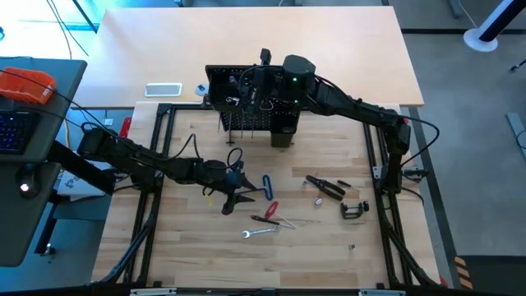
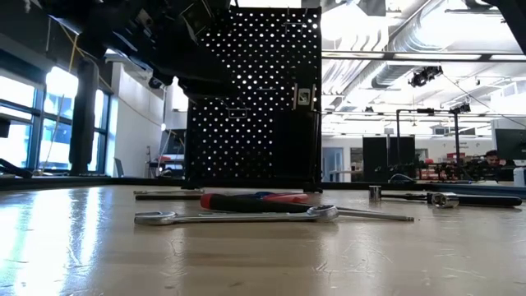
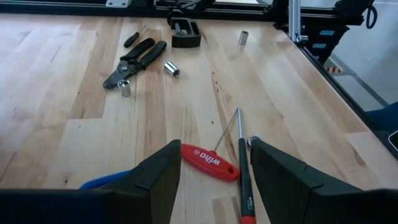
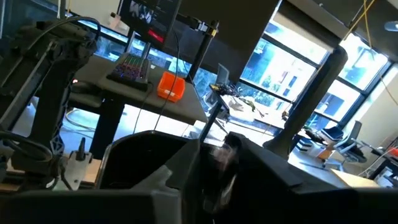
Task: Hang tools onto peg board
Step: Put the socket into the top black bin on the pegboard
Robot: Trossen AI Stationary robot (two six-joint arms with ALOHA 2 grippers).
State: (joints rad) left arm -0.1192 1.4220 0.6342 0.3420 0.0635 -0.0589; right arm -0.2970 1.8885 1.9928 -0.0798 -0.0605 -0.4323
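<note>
1. Step in hand: the right claw (image 1: 261, 89) is at the top of the peg board (image 1: 246, 111), upper centre of the high view, apparently placing or letting go of a tool there. Its fingers are slightly open and opening; what they hold, I cannot tell.
2. The left claw (image 1: 234, 200) hovers low over the worktop (image 1: 312, 255) at centre left of the high view. Its fingers (image 3: 158, 180) stand apart and hold nothing.
3. Tools not yet hung lie on the worktop: a red-handled hex key (image 3: 208, 160) and a black-handled screwdriver (image 3: 244, 180) with a red end just ahead of the left claw, a blue-handled key (image 1: 268, 186) beside it, a silver wrench (image 1: 259, 233) at lower centre, black pliers (image 1: 326, 187) and a black C-clamp (image 1: 354, 210) at right.
4. Next move, as judged: the left claw needs to descend squarely over the red handle and close on it.
5. Surface: pale wood planks inside a black frame.
6. Room: large windows, a side desk with an orange object (image 1: 26, 85) at upper left.
</note>
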